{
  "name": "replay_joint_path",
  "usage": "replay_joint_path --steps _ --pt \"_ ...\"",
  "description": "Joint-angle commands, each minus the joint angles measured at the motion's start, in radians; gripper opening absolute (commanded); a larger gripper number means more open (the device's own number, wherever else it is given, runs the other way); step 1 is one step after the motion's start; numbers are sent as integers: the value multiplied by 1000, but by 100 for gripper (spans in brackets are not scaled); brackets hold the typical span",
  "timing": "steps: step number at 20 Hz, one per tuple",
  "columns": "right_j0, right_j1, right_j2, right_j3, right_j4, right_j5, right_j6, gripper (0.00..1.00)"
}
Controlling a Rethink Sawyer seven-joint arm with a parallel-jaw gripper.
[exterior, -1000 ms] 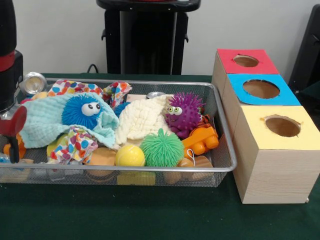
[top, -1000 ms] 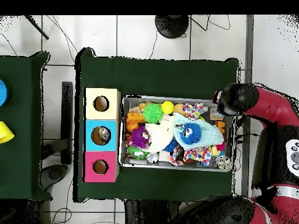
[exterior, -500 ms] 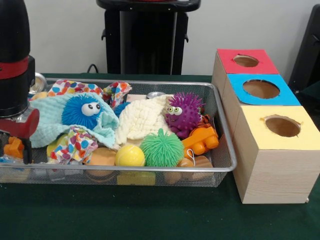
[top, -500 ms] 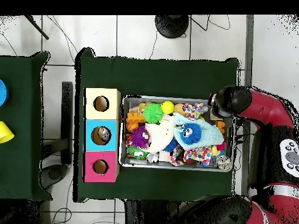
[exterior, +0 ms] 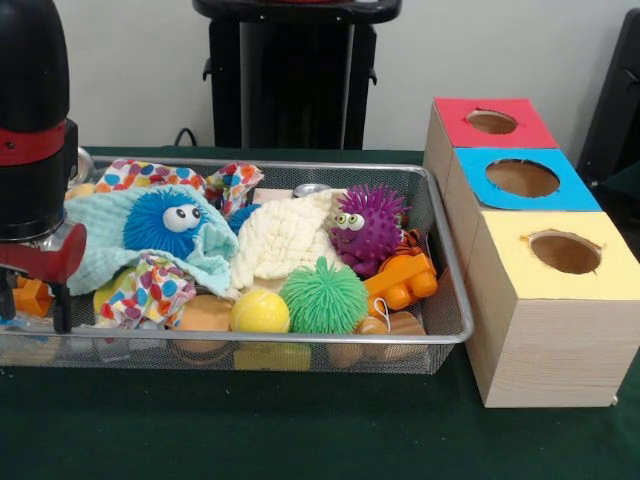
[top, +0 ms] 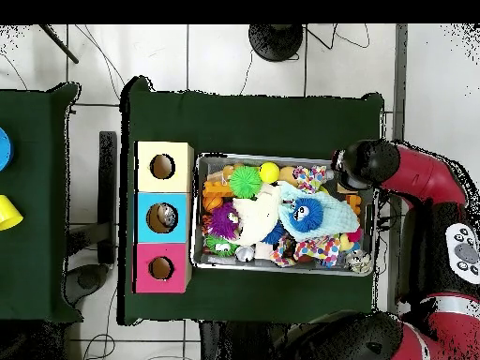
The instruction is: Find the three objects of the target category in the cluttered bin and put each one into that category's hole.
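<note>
Hunting spiky balls, likely the target trio, in the bin (exterior: 300,166).
Front view: the green ball (exterior: 322,295) lies at 4 o'clock, the purple ball (exterior: 367,228) at 3, and the blue ball (exterior: 160,222) at 10, cloth-wrapped. All look soft, light and squashy, so pinch across the middle. The gripper (exterior: 35,300) hangs at 9, open and empty. Overhead: the arm (top: 361,169) covers the bin's (top: 281,157) 2 o'clock corner.

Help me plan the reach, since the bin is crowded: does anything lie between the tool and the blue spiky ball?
Yes. The light-blue cloth is bunched between the tool and the blue spiky ball, wrapping the ball's sides; the ball's eyed face shows uncovered. A polka-dot cloth and a yellow item also lie between them.
</note>
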Motion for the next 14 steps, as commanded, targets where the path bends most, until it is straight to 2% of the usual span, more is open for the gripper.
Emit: replay_joint_path --steps 1,9,14 --pt "-24 69 47 91 3 -74 27 100" --pt "-31 70 54 96 6 -90 18 100" --pt "-43 3 28 199 0 -121 47 100"
